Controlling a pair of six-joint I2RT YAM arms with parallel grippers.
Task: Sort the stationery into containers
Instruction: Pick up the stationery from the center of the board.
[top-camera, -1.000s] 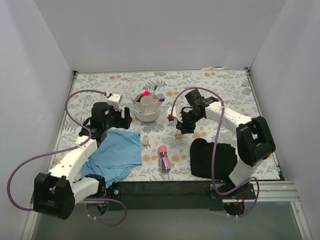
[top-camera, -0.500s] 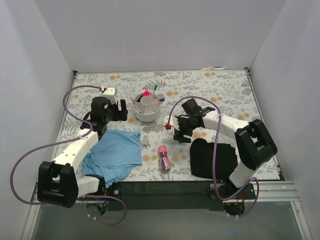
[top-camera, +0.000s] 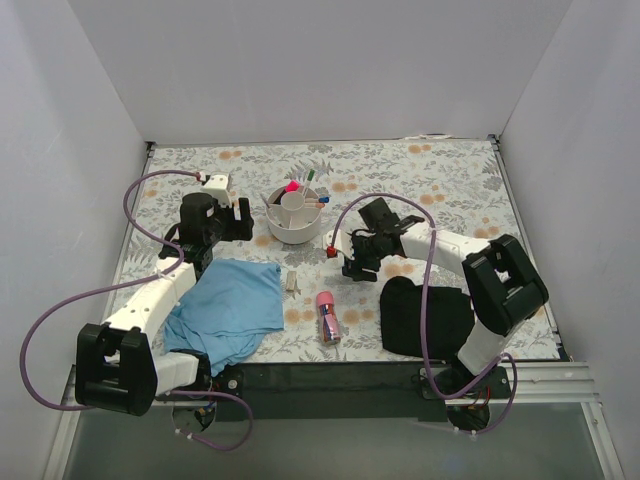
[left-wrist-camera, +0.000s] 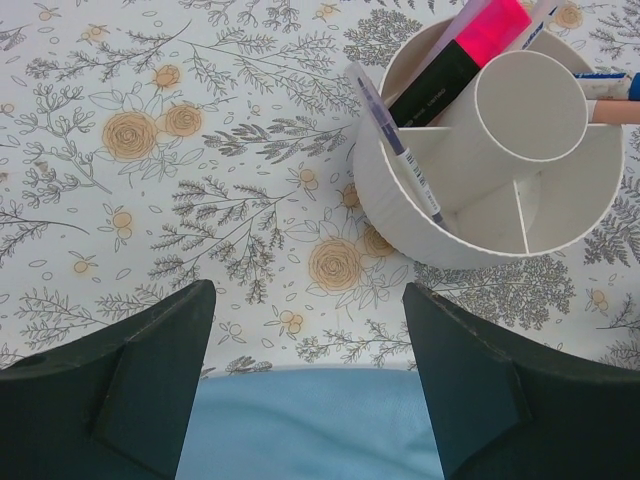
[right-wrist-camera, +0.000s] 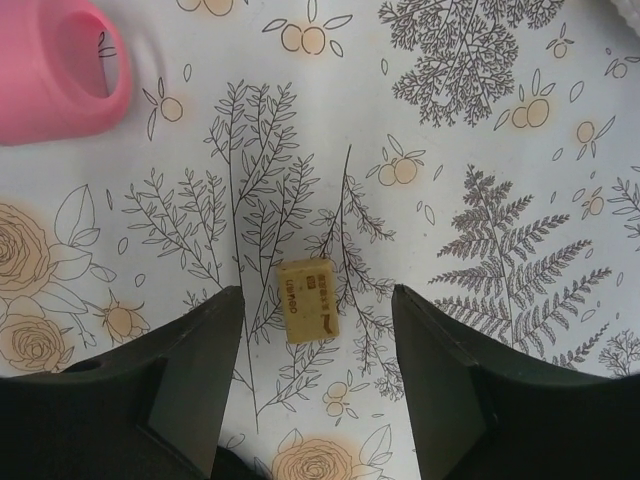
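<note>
In the overhead view the white round organiser (top-camera: 293, 218) stands just above the middle of the flowered table (top-camera: 450, 190), with pens and a pink-topped highlighter (top-camera: 292, 186) upright in its outer compartments. The left gripper (top-camera: 240, 222) hangs just to the left of it, above the blue cloth (top-camera: 230, 305). Its wrist view shows the jaws spread wide with nothing between them, the cloth edge along the bottom of the frame, and the organiser in the upper right. There a pen (left-wrist-camera: 395, 145) leans on the organiser's rim and the central cup is bare. The right gripper (top-camera: 352, 262) sits low over the table to the lower right of the organiser, near the black cloth (top-camera: 425, 315). In its wrist view the jaws stand apart on either side of a small tan block (right-wrist-camera: 305, 301), which lies flat on the table in the centre of the frame, with a gap on each side, so nothing is held. A pink tube (right-wrist-camera: 55, 70) lies at the upper left of that frame. From overhead it lies below centre, well apart from the organiser. A small grey piece (top-camera: 291, 282) lies beside the blue cloth's right edge.
</note>
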